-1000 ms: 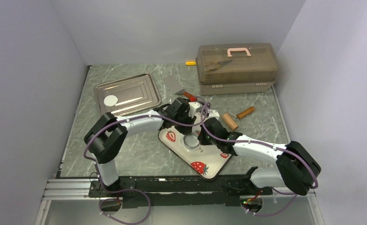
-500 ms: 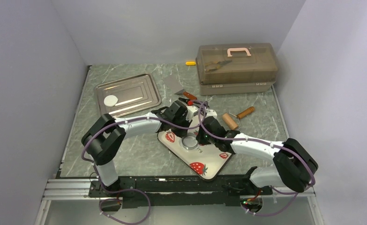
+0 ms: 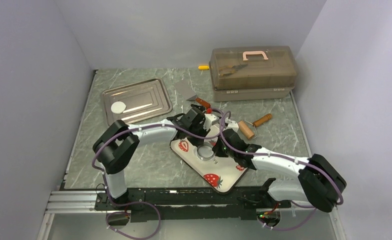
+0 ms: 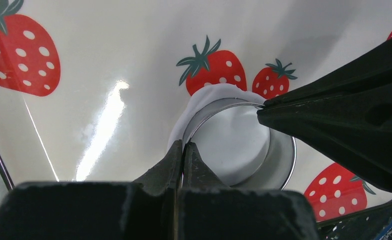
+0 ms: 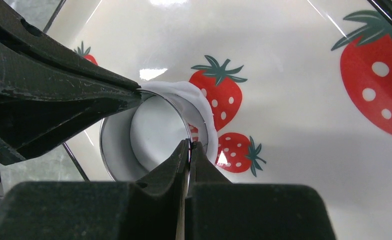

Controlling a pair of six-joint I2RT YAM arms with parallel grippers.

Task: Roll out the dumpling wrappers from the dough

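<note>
Left claw (image 4: 183, 148) and right claw (image 5: 188, 146) hem the ring cutter (image 3: 205, 152) from opposite sides; roller (image 3: 245, 129) lies just beside strawberry tray's (image 3: 223, 179) far edge; bare counter (image 3: 146, 165) left.

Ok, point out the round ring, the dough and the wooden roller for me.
round ring (image 4: 283, 155), left wrist view, right inner wall
dough (image 4: 236, 145), left wrist view, patch inside the ring
wooden roller (image 3: 244, 128), top external view, cylinder body

Top external: taken from above and behind the arms (image 3: 153, 131), faced down over the whole desk (image 3: 148, 160). Wrist views: taken very near, aimed along the left end effector (image 4: 183, 149) and right end effector (image 5: 189, 146) onto the strawberry plate (image 4: 108, 50). The ring (image 4: 280, 159) was shared by all three.
</note>
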